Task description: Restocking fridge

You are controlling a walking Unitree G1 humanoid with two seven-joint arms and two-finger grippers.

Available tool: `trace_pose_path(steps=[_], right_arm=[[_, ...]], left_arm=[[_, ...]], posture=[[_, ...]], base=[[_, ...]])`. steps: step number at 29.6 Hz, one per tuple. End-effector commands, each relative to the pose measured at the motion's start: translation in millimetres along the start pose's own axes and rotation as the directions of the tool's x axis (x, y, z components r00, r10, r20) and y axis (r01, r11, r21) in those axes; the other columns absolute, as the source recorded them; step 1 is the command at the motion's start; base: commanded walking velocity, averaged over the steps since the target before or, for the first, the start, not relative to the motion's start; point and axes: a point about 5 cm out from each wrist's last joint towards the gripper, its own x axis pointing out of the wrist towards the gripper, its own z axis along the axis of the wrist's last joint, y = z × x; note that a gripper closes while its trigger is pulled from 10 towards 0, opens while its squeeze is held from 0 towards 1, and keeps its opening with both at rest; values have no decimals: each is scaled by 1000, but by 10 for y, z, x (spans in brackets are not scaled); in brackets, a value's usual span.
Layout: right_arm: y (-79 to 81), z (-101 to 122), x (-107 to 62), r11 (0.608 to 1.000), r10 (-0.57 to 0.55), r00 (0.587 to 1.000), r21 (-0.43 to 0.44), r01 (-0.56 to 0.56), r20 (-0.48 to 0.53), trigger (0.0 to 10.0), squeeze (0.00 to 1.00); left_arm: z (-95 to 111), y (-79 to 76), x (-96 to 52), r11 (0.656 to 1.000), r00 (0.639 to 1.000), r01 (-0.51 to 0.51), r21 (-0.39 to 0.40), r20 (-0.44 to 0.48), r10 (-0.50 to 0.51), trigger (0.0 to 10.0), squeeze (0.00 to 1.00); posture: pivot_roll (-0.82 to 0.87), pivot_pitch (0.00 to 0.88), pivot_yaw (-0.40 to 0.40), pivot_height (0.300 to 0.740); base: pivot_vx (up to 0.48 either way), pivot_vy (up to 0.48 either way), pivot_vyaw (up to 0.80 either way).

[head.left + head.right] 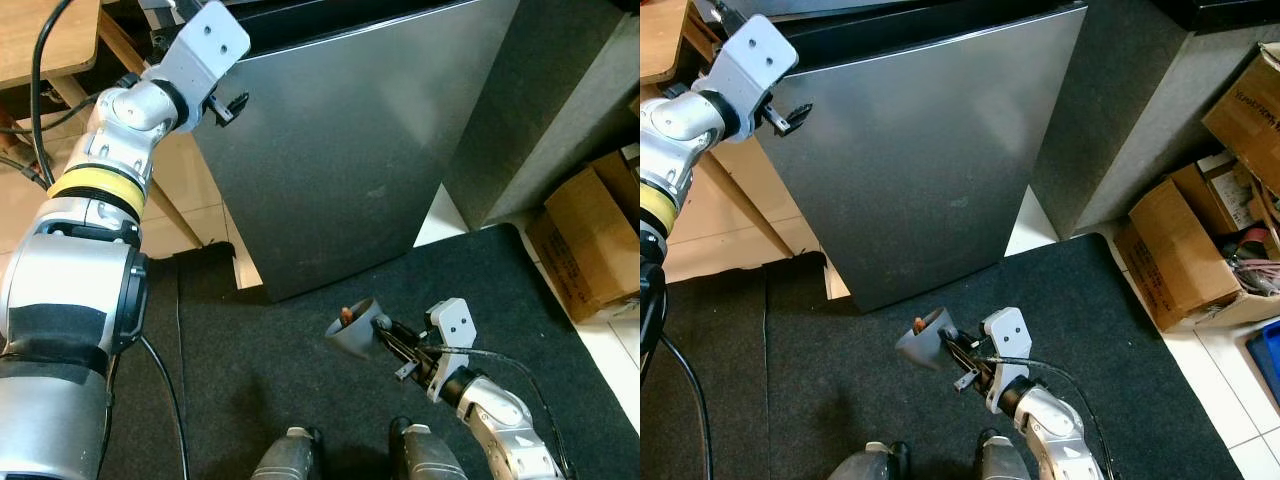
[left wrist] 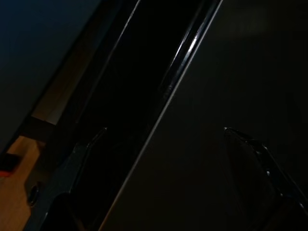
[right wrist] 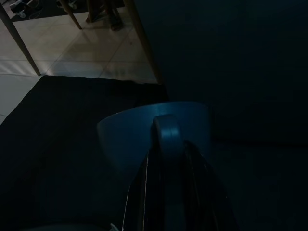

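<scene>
The grey fridge [image 1: 340, 150] stands before me with its door shut or nearly so; a dark gap runs along its top. My left gripper [image 1: 232, 105] is raised to the door's upper left corner. In the dark left wrist view its fingers [image 2: 89, 144] are spread open on either side of the door's edge seam [image 2: 168, 91]. Low in front of the fridge, my right gripper [image 1: 392, 338] is shut on the handle of a grey-blue cup [image 1: 352, 332]. The cup [image 3: 154, 130] is tipped only a little, and something small and orange-brown shows at its rim.
A wooden table [image 1: 50, 35] stands at the left beside the fridge, with cables hanging by it. Open cardboard boxes [image 1: 1200, 230] sit on the right. A dark mat [image 1: 300, 400] covers the floor under my feet [image 1: 290, 450]. A grey panel [image 1: 540, 90] stands right of the fridge.
</scene>
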Motion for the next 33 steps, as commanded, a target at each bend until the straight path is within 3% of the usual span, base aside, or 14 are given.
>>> trace_pose_path(steps=[1,7,14,19,20,23,24,25,31,33], right_arm=[[29,-34,-37,1000,5,1000,10,-5,-14,10000,0],[22,-35,-50,1000,3,1000,9,-3,-19,10000,0],[7,-26,-45,1000,0,1000,5,0,-24,10000,0],[1,-8,-18,1000,1,1000,0,-1,-20,10000,0],[1,-8,-18,1000,1,1000,0,-1,-20,10000,0],[-10,3,5,1000,0,1000,-3,0,-17,10000,0],[-10,3,5,1000,0,1000,-3,0,-17,10000,0],[-15,9,14,1000,-1,1000,-6,0,-15,10000,0],[-26,19,25,1000,-2,1000,-9,2,-13,10000,0],[-38,25,30,1000,-5,1000,-12,5,-12,10000,0]], left_arm=[[-114,-43,-24,999,999,28,-24,-24,-28,10000,0],[-131,-77,-14,999,999,38,-27,-34,-39,10000,0],[-145,-151,-11,979,988,147,-140,-20,-151,10000,0],[-95,-261,-11,912,944,329,-246,54,-326,10000,0],[-95,-261,-11,912,944,329,-246,54,-326,10000,0],[-63,-338,-27,858,891,453,-243,96,-443,10000,0],[-63,-338,-27,858,891,453,-243,96,-443,10000,0],[-53,-371,-39,829,861,509,-234,110,-497,10000,0],[-29,-403,-61,780,814,580,-236,138,-564,10000,0],[41,-431,-83,715,752,660,-232,201,-628,10000,0]], posture=[[-138,331,40,740],[-143,332,38,740],[-136,324,39,740],[-130,314,41,740],[-130,314,41,740],[-127,304,41,740],[-127,304,41,740],[-126,301,41,740],[-124,296,42,740],[-123,292,44,740]], base=[[0,0,0],[0,0,0],[0,0,0],[0,0,0],[0,0,0],[0,0,0],[0,0,0],[0,0,0],[0,0,0],[0,0,0]])
